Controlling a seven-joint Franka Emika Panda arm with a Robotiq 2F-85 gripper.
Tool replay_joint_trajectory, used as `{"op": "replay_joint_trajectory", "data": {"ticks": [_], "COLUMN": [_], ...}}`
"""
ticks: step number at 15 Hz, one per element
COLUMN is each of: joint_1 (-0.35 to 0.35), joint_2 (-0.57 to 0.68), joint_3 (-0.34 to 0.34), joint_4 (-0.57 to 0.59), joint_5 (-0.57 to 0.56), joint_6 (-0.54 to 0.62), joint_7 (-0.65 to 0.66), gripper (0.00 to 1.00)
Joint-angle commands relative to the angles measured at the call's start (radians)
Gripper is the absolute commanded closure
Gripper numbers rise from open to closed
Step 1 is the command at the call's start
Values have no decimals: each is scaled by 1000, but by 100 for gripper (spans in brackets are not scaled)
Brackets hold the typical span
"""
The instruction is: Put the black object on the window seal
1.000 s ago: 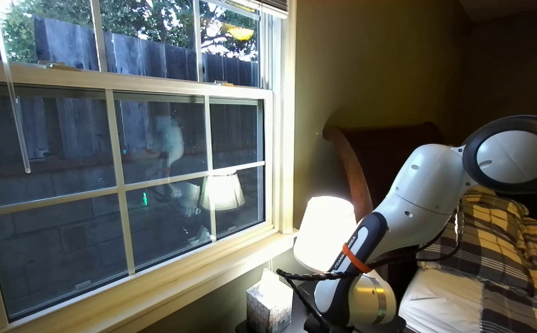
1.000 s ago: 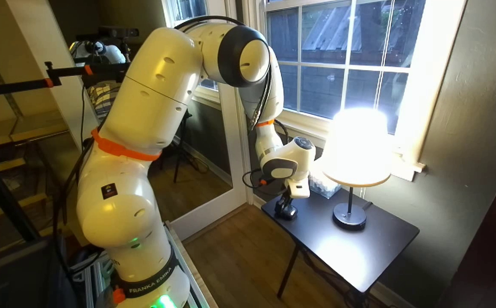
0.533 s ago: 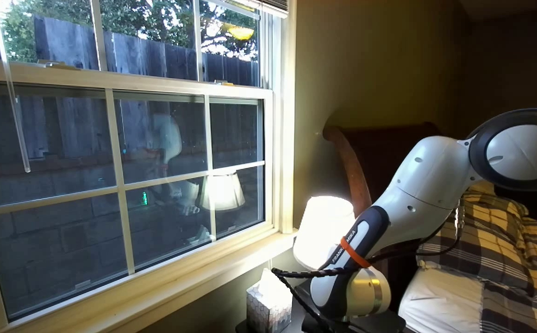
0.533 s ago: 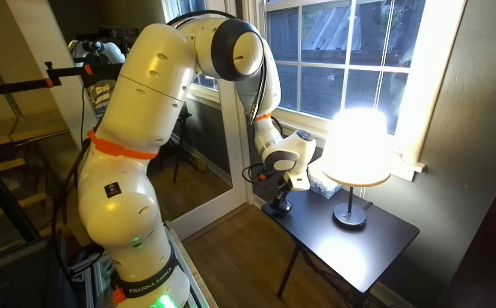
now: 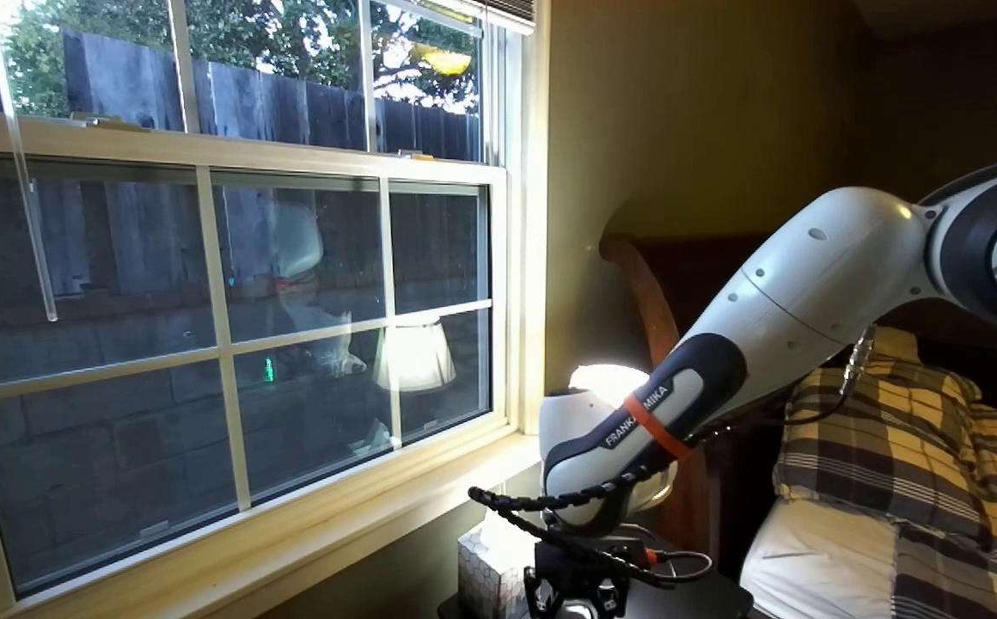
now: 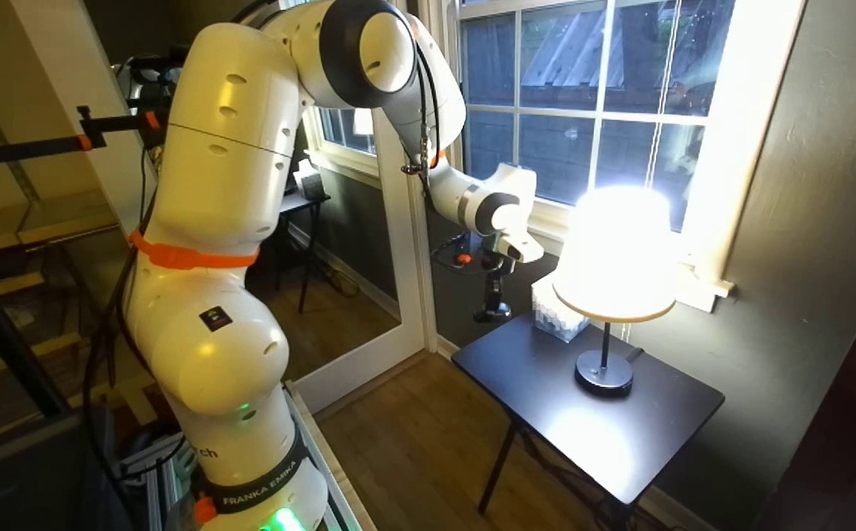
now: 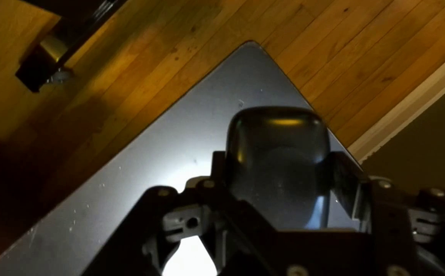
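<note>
Within my black two-fingered tool (image 7: 279,168) I hold the glossy rounded black object (image 7: 278,151), dark rectangular tabletop (image 6: 539,383) below; a low approach could knock it loose against the cream-painted wooden window ledge (image 5: 309,533).

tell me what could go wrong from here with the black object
The glossy black object might slip from the jaws and drop: it is raised off the table. The arm may bump the lit lamp or tissue box, both nearby. The window ledge looks narrow, so the object could end up too near its front edge and fall.
</note>
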Motion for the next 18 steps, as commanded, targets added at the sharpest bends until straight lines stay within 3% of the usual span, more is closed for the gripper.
{"op": "replay_joint_trajectory", "data": {"ticks": [1,6,7,13,18], "joint_1": [14,20,20,13,-44], "joint_2": [0,2,3,51,138], "joint_3": [-11,-16,-17,-77,-21], "joint_4": [22,45,45,233,435], "joint_5": [-23,-46,-46,-188,-104], "joint_6": [-11,-21,-21,-23,50], "joint_7": [-3,-9,-10,-82,-296], "gripper": [32,32,57,57,57]}}
